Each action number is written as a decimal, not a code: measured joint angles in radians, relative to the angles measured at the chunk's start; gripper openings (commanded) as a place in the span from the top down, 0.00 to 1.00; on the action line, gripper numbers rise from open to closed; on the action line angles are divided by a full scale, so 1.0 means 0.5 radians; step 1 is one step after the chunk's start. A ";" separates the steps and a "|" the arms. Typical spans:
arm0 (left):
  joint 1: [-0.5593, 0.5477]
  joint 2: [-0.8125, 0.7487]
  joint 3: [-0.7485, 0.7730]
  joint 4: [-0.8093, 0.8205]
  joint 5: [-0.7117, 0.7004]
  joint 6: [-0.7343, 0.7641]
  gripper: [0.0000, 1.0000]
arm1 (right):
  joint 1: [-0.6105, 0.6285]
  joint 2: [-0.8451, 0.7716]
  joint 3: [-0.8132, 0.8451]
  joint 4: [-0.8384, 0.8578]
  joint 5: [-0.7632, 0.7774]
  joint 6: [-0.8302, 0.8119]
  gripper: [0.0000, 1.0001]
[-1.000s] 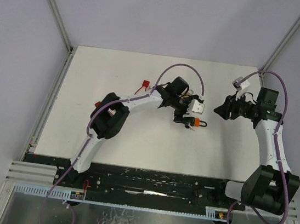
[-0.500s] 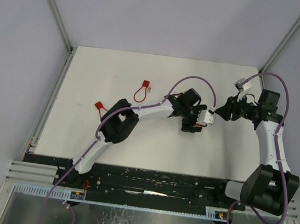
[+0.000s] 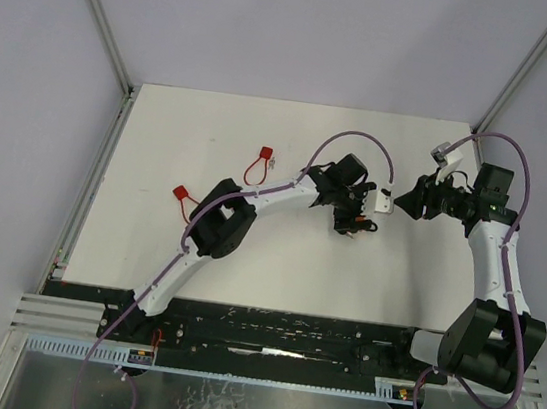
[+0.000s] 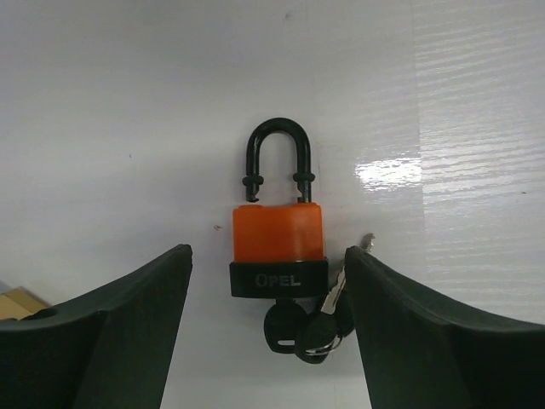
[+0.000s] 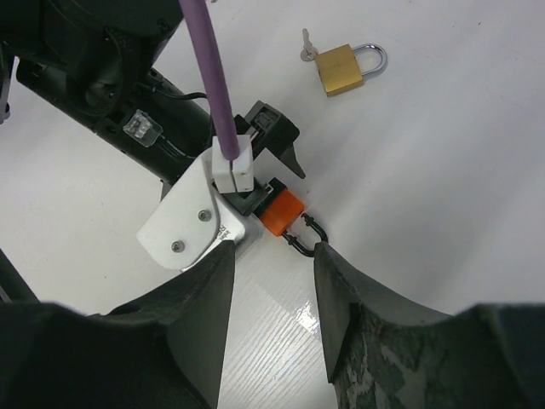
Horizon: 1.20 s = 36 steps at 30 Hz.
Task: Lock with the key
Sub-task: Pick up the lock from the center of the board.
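An orange padlock (image 4: 278, 234) with a black shackle and a black base lies flat on the white table. One key (image 4: 288, 328) sits in its keyhole, with spare keys on the same ring. My left gripper (image 4: 268, 273) is open, its fingers (image 4: 128, 332) on either side of the lock's base and the keys, with a gap on the left. From above, the left gripper (image 3: 353, 215) hovers over the padlock (image 3: 353, 228). My right gripper (image 5: 272, 281) is open and empty, close to the padlock (image 5: 283, 211) at the shackle end; from above that gripper (image 3: 405, 199) sits just right of the lock.
A brass padlock (image 5: 345, 68) with its own key lies beyond the orange one. Two red tagged loops (image 3: 259, 164) (image 3: 182, 195) lie on the table's left part. The left arm's purple cable (image 5: 209, 77) and white camera mount (image 5: 187, 221) crowd the right wrist's view.
My left arm has stretched to the right and brought its gripper over the orange padlock, the jaws narrowing a little. The right gripper has stayed in place beside the lock.
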<state>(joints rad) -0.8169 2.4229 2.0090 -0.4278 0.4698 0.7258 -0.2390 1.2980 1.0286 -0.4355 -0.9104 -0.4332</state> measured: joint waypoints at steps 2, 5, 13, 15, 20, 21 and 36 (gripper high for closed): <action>0.002 0.040 0.059 -0.024 0.001 -0.001 0.33 | 0.001 0.002 0.000 0.000 -0.001 0.000 0.51; 0.003 0.094 0.125 -0.054 0.001 -0.001 0.36 | 0.001 0.002 0.000 0.000 -0.002 0.000 0.51; 0.003 0.156 0.199 -0.112 -0.002 -0.008 0.40 | 0.001 0.002 0.000 -0.001 -0.011 0.001 0.51; 0.003 0.159 0.204 -0.117 -0.002 -0.014 0.44 | 0.001 0.002 0.000 -0.001 -0.023 0.001 0.51; 0.003 0.161 0.207 -0.134 -0.001 -0.017 0.50 | 0.001 0.007 0.000 -0.001 -0.039 0.008 0.51; 0.003 0.161 0.207 -0.135 -0.001 -0.017 0.51 | 0.000 0.008 0.000 -0.001 -0.040 0.008 0.51; 0.034 0.161 0.233 -0.275 0.118 0.010 0.83 | -0.039 0.009 0.000 -0.001 -0.079 0.030 0.52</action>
<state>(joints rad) -0.8001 2.5034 2.1258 -0.5652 0.5289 0.7307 -0.2584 1.3025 1.0286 -0.4358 -0.9497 -0.4183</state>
